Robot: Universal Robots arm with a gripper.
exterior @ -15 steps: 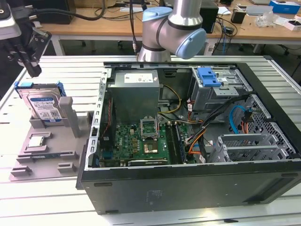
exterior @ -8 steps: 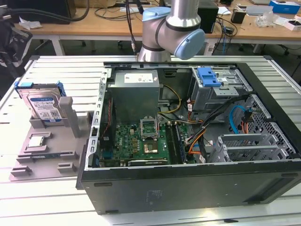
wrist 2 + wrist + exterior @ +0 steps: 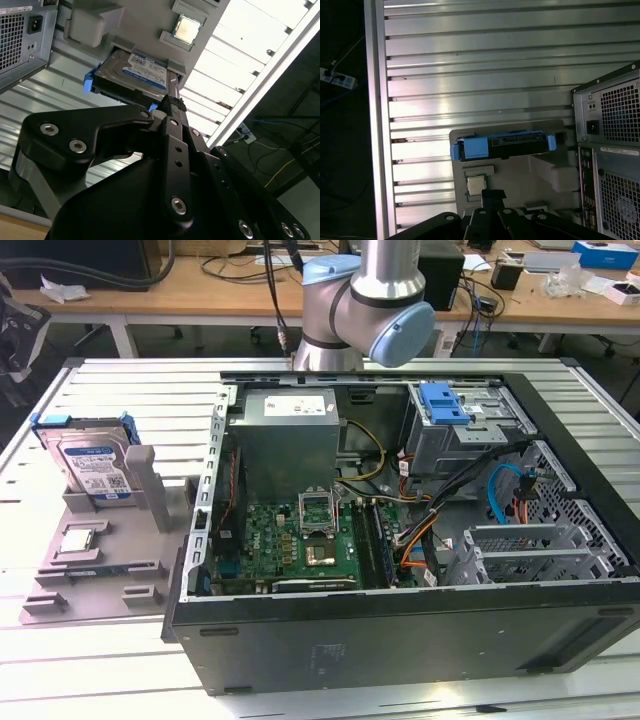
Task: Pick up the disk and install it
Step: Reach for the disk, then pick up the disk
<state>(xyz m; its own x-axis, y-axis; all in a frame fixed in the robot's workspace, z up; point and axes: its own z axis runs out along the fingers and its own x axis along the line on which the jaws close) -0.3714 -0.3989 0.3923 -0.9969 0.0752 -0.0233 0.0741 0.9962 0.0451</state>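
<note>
- The disk [image 3: 92, 462] stood upright on its long edge in a slot of a grey holder tray [image 3: 110, 540], at the exterior view's left, on the ribbed aluminium table [image 3: 130, 400]. Its blue-and-white label faced the camera and its blue frame showed along the top edge.
- In both wrist views the disk [image 3: 135, 75] [image 3: 502, 146] sat in that same slot, with nothing holding it.
- A shallow recess of the tray, just beside the disk's slot, held a small square silver processor chip [image 3: 78, 540] [image 3: 188, 29] [image 3: 476, 185] lying flat.
- The gripper [image 3: 493, 194] [image 3: 174, 104] appeared in both wrist views with its tips drawn together and nothing between them. It was clear of the disk and touched neither the disk nor the tray.
- The arm [image 3: 365, 300] rose behind the far side of the computer case [image 3: 400, 640].
- The case lay on its side on the table with the side panel off, at the exterior view's right of the tray.
- Inside the case were a green motherboard [image 3: 300, 540], a grey power supply [image 3: 285, 435] beyond it, and loose orange, blue and black cables [image 3: 500, 495].
- A drive cage [image 3: 480, 435] in the case's far corner carried a bare blue plastic bracket [image 3: 445, 402] on top.
</note>
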